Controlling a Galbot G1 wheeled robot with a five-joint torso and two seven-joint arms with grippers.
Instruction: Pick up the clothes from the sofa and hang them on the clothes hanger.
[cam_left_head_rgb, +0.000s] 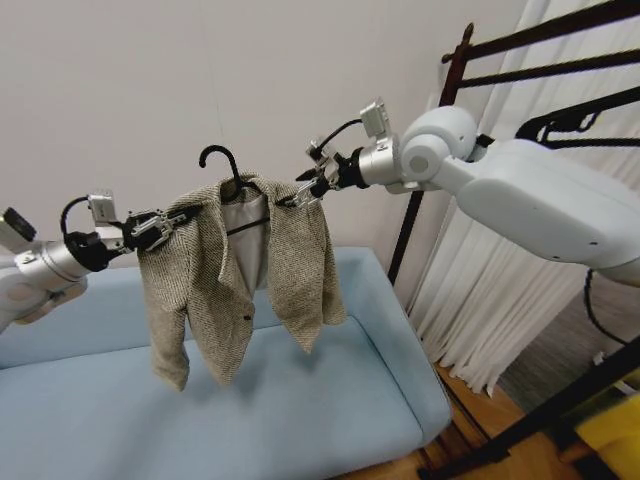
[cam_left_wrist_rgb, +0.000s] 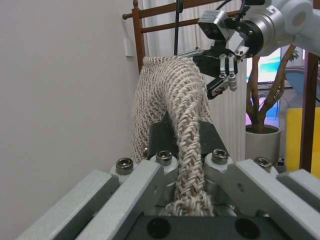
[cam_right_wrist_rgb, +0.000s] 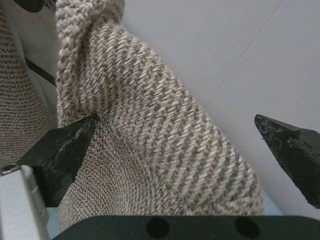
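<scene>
The left end effector is clamped on one shoulder of the tweed jacket, which is carried on a black hanger in the air above the blue sofa. The right end effector is placed at the other shoulder, fingers spread apart around the fabric.

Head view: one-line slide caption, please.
Left end effector clamps one shoulder of the jacket on its black hanger above the blue sofa; right end effector open at the other.

Left end effector is pinched closed, right end effector spread open, both raised.
</scene>
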